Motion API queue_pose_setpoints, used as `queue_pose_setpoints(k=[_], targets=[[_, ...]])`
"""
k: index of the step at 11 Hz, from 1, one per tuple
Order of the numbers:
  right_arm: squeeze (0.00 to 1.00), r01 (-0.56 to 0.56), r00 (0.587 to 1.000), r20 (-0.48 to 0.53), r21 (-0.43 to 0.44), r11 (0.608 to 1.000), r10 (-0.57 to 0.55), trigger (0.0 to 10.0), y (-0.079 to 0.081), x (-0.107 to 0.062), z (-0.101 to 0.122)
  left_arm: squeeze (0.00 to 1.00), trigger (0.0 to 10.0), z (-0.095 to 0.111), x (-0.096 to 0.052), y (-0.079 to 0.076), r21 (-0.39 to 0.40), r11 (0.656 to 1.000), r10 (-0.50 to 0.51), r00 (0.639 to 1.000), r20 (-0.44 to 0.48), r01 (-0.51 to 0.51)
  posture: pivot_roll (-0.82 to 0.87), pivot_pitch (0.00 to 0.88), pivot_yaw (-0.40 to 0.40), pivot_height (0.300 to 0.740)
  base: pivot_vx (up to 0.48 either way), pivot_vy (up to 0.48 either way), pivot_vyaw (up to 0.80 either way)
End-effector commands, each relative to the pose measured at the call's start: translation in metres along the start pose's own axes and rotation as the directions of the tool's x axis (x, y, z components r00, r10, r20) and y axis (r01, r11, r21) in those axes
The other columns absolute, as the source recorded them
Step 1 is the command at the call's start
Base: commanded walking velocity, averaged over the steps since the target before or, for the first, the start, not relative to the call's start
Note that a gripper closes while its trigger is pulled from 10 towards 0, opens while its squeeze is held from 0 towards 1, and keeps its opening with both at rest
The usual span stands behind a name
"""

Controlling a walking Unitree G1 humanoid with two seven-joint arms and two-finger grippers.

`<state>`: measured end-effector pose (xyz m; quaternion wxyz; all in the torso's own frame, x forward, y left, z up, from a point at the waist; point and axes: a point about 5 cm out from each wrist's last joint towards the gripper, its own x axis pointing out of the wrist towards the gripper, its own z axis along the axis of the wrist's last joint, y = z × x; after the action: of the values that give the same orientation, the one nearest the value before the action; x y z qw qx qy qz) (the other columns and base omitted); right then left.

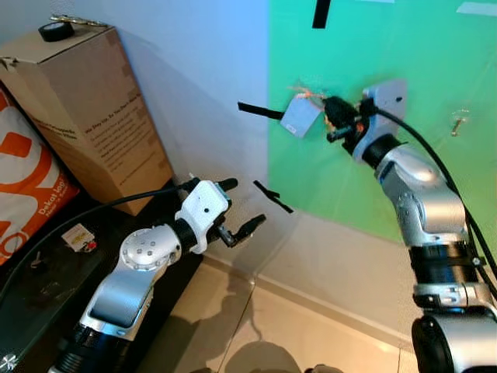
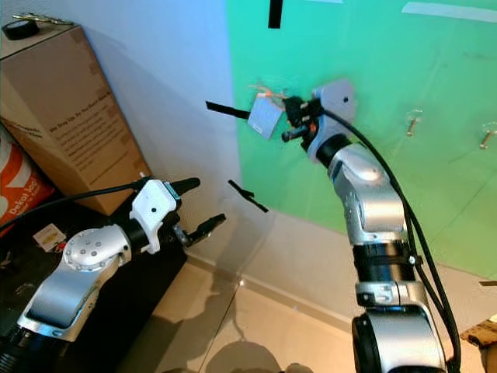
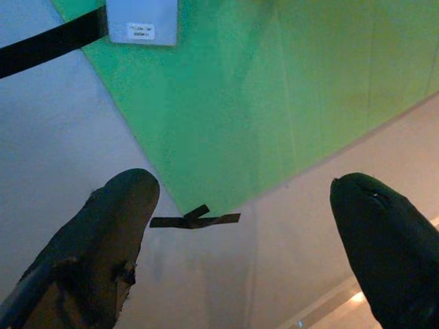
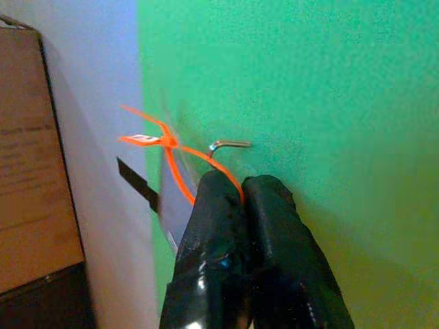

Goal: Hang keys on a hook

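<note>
Right gripper [image 4: 236, 188] raised against the green wall panel [image 1: 404, 179], its two black fingers pressed together on an orange loop [image 4: 180, 163]. The loop carries a pale grey key tag [image 1: 300, 116], which hangs just left of the fingertips, near the panel's left edge where green meets the white wall [image 1: 202, 85]. No separate key can be made out. A small metal hook [image 4: 230, 144] juts from the panel just above the fingertips; the loop lies beside it, and whether it sits over the hook cannot be told.

Left gripper [image 1: 237, 208] held low before the white wall, fingers [image 3: 116, 226] spread apart and holding nothing.

Black tape strips [image 1: 272, 196] are stuck to the wall. A cardboard box [image 1: 85, 116] stands at left, a tape roll [image 1: 56, 31] at its top edge.
</note>
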<state>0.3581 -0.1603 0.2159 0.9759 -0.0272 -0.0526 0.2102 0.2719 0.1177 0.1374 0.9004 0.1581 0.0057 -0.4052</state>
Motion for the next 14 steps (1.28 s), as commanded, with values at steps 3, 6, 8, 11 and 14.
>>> queue_pose_setpoints(k=[3, 6, 8, 11, 14], targets=[[0.0, 0.105, 0.993, -0.046, 0.021, 0.994, -0.104, 10.0, -0.014, 0.009, -0.002, 0.0, 10.0, 0.004, -0.001, 0.003, -0.011, 1.0, 0.001, 1.0, 0.016, -0.001, -0.06, 0.0, 0.094, 0.74, 0.0, 0.0, 0.0], [0.0, 0.17, 0.978, -0.124, 0.005, 0.985, -0.168, 10.0, -0.027, 0.002, -0.012, 0.0, 10.0, 0.003, -0.001, 0.002, -0.012, 1.0, -0.006, 1.0, 0.017, 0.006, -0.06, 0.0, 0.092, 0.74, 0.0, 0.0, 0.0], [0.0, 0.111, 0.969, -0.217, -0.052, 0.992, -0.12, 10.0, -0.02, -0.003, -0.025, 0.0, 10.0, 0.003, 0.0, 0.002, -0.008, 1.0, -0.016, 1.0, 0.016, 0.016, -0.07, 0.0, 0.096, 0.74, 0.0, 0.0, 0.0], [0.0, 0.076, 0.963, -0.256, -0.047, 0.996, -0.086, 10.0, -0.009, -0.01, -0.033, 0.0, 10.0, 0.002, 0.001, 0.001, -0.008, 1.0, -0.02, 1.0, 0.012, 0.02, -0.07, 0.0, 0.096, 0.74, 0.0, 0.0, 0.0], [0.0, 0.026, 0.995, -0.097, -0.133, 0.991, -0.039, 10.0, -0.003, -0.01, -0.006, 0.0, 10.0, 0.003, 0.002, 0.003, -0.005, 1.0, -0.015, 1.0, 0.014, 0.015, -0.07, 0.0, 0.101, 0.74, 0.0, 0.0, 0.0]])
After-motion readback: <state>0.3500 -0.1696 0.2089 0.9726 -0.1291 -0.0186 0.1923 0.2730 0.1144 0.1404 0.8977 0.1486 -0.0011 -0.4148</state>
